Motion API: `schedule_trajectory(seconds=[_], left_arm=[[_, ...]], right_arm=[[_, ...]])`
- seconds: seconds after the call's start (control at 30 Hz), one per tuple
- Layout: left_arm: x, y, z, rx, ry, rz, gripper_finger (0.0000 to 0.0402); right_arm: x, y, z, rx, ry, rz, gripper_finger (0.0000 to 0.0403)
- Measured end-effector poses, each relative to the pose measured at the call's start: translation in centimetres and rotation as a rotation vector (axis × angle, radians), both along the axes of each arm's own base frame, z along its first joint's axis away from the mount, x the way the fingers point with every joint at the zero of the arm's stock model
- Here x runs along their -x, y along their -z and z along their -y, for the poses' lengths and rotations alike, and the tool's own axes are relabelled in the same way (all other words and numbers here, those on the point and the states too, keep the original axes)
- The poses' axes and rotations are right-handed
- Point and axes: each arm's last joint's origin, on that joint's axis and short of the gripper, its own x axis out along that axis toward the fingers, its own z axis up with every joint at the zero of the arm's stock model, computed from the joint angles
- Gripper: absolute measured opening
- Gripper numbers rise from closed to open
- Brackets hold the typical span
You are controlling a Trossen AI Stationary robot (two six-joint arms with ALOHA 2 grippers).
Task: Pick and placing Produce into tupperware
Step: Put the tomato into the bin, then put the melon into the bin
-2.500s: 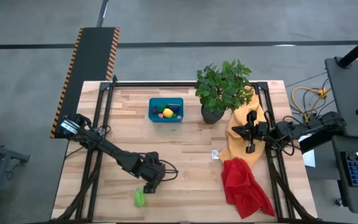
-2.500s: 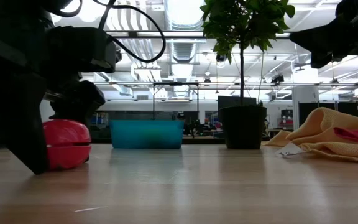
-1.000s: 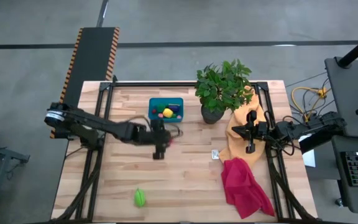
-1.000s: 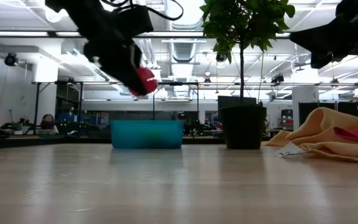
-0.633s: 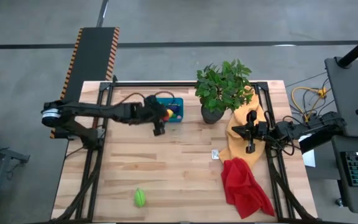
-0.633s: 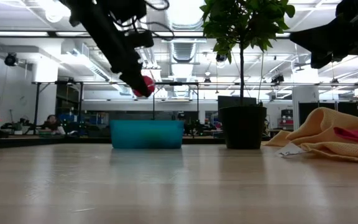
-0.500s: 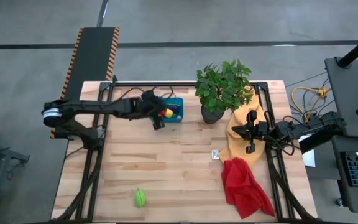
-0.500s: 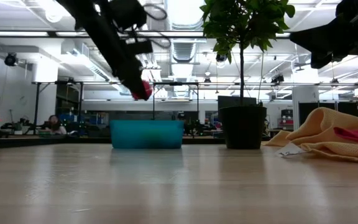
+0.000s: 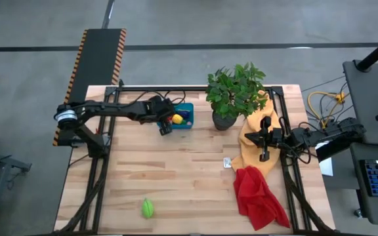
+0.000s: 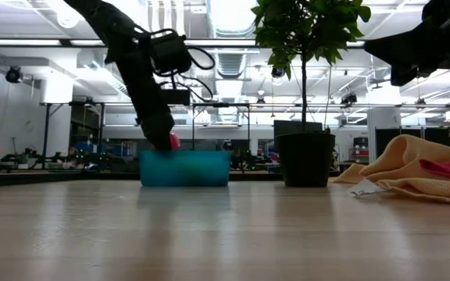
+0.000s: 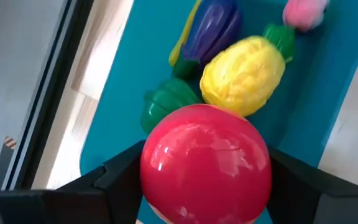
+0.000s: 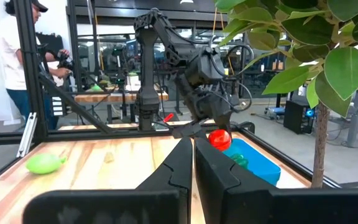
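The pale wooden bench (image 9: 195,177) fills the middle of the high view, with grey floor around it. The left gripper (image 9: 165,126) sits at the upper centre of that view, at the left end of the teal tupperware (image 9: 188,124), its jaws opening to release a red ball (image 11: 205,163). The left wrist view shows the ball just above the box, where a yellow piece (image 11: 243,74), a purple piece (image 11: 211,28), a green piece (image 11: 165,104) and a pink piece (image 11: 302,11) already lie. A green fruit (image 9: 148,208) lies alone at the lower left of the bench. The right gripper (image 9: 264,155) rests over the yellow cloth (image 9: 249,147) at the right, jaws closed and empty, near the potted plant (image 9: 233,95) and red cloth (image 9: 258,196). In the low view, an open workshop with ceiling lights lies beyond.
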Motion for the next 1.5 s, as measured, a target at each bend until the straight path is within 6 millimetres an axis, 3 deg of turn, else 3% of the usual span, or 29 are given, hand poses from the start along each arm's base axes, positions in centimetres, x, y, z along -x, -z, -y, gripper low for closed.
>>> schedule_trajectory(seconds=[0.47,0.7,0.9,1.17,1.4,1.5], left_arm=[[0.1,-0.2,0.1,-0.004,0.042,-0.027,0.031],[0.3,-3.7,1.6,0.112,0.152,0.159,0.0314],[2.6,-7.9,4.9,0.239,0.257,0.382,0.0314],[6.3,-11.5,11.1,0.302,0.324,0.569,0.0315],[9.9,-12.3,14.9,0.357,0.141,0.607,0.0315],[10.3,-12.0,16.1,0.435,0.067,0.611,0.0315]], right_arm=[[0.0,0.0,0.0,0.0,0.0,0.0,0.0009],[0.0,0.0,0.0,0.001,0.0,-0.001,0.0009],[0.0,0.0,0.0,0.001,0.0,-0.002,0.0009],[0.0,0.1,0.0,0.003,0.0,-0.006,0.0009],[0.0,0.1,0.0,0.002,0.0,-0.006,0.0009],[-0.1,0.1,0.0,0.003,0.0,-0.008,0.0009]])
